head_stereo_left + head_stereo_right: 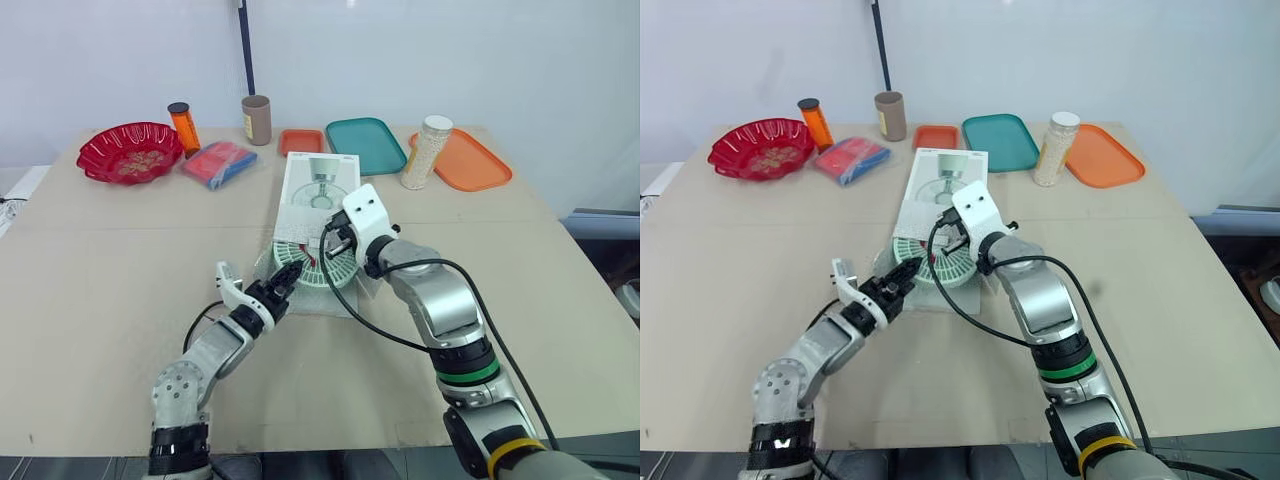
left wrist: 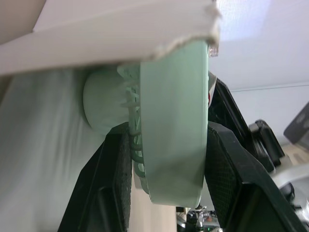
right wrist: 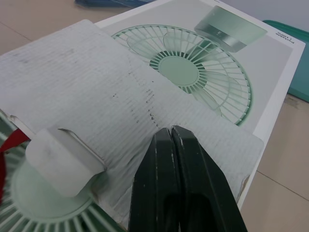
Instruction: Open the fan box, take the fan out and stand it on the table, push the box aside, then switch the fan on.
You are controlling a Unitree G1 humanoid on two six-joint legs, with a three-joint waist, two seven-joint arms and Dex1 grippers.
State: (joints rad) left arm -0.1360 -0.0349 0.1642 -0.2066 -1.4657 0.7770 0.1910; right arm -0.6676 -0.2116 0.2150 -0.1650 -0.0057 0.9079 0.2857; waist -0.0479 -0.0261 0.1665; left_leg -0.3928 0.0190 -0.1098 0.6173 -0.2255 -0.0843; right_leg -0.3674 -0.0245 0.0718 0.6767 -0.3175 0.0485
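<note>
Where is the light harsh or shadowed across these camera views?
Left wrist view: the wall behind glows bright, while the box flap shades the fan gripped in the left claw. Right wrist view: even light on the fan box, no glare. Head views: soft, even light over the table.

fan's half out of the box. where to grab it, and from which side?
Grip the fan by its green outer rim, coming from the open end of the box, the side nearest the robot. There the rim sticks out past the flap and is a narrow band that fits between two fingers; the left gripper straddles it that way.
</note>
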